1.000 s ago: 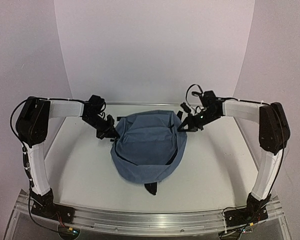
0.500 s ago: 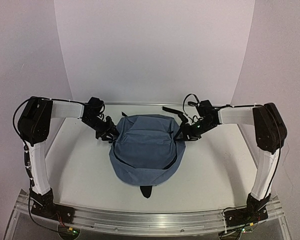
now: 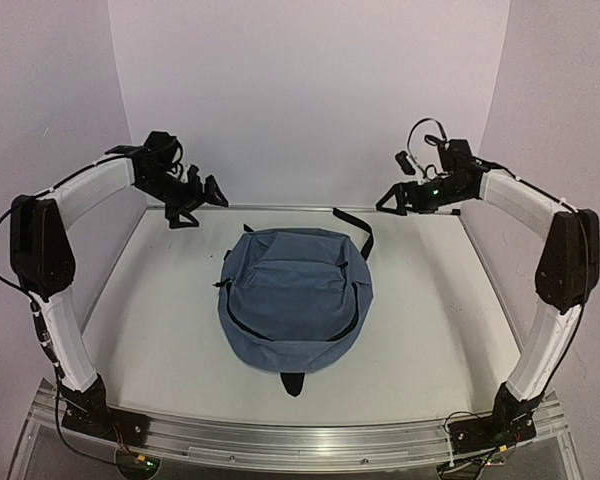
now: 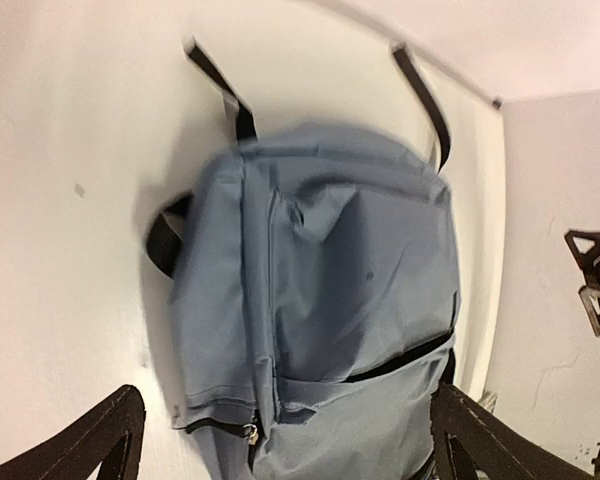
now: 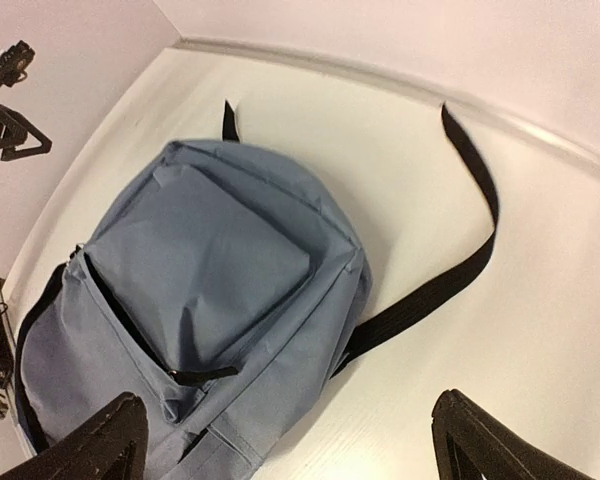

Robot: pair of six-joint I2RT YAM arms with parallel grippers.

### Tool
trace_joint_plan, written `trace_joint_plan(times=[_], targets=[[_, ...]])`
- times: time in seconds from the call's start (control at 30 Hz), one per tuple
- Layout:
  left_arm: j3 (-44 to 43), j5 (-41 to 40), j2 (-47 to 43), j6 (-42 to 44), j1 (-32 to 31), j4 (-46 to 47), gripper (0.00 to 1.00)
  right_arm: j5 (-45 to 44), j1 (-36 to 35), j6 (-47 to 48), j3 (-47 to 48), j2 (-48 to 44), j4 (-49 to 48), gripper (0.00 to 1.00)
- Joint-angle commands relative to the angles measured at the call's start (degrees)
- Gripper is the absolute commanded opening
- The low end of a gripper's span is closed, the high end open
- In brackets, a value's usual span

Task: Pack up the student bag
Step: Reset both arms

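Observation:
The student bag (image 3: 295,305), blue-grey with dark curved zippers, lies flat on the middle of the white table, front pocket up. It fills the left wrist view (image 4: 320,300) and lies at the left of the right wrist view (image 5: 210,290). My left gripper (image 3: 198,203) hangs open in the air beyond the bag's far-left corner and holds nothing (image 4: 287,400). My right gripper (image 3: 392,200) hangs open beyond the far-right corner, also holding nothing (image 5: 285,405). Neither touches the bag.
A black strap (image 3: 355,225) loops out from the bag's far-right side (image 5: 460,260). A short black tab (image 3: 298,380) sticks out at its near end. The table's raised rim (image 3: 280,208) and white walls close the back and sides. An aluminium rail (image 3: 300,440) runs along the near edge.
Both grippers opened and let go of the bag's far corners. Both arms then rose and drew back and outward. The bag stayed flat and its strap fell onto the table.

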State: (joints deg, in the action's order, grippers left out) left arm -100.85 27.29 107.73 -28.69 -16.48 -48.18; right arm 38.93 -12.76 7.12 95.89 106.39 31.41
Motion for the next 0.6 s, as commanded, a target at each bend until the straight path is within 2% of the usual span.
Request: trace_joint_plan(times=[0.0,0.1,0.2,0.37,0.57], targets=[[-0.85,-2.21,-7.65,1.69,6.58,-3.97,1.0,-3.66,1.09,2.54,2.29,-5.26,1.87,0.98],[4.87,-2.83,-12.96,0.98,11.48,-3.44,1.0,-6.93,2.89,3.05,-0.55,-6.67,1.73,0.98],[14.61,-3.41,-19.17,-0.06,15.44,-1.46,1.0,-7.62,5.93,3.44,-5.95,-7.57,1.23,0.98],[30.81,-5.08,-26.51,-2.77,17.8,3.18,1.0,-5.81,11.23,1.76,-14.85,-7.43,-1.51,0.98],[45.55,-3.48,-31.25,-5.43,17.89,9.54,1.0,-7.02,12.32,1.91,-20.21,-7.38,-4.11,0.98]])
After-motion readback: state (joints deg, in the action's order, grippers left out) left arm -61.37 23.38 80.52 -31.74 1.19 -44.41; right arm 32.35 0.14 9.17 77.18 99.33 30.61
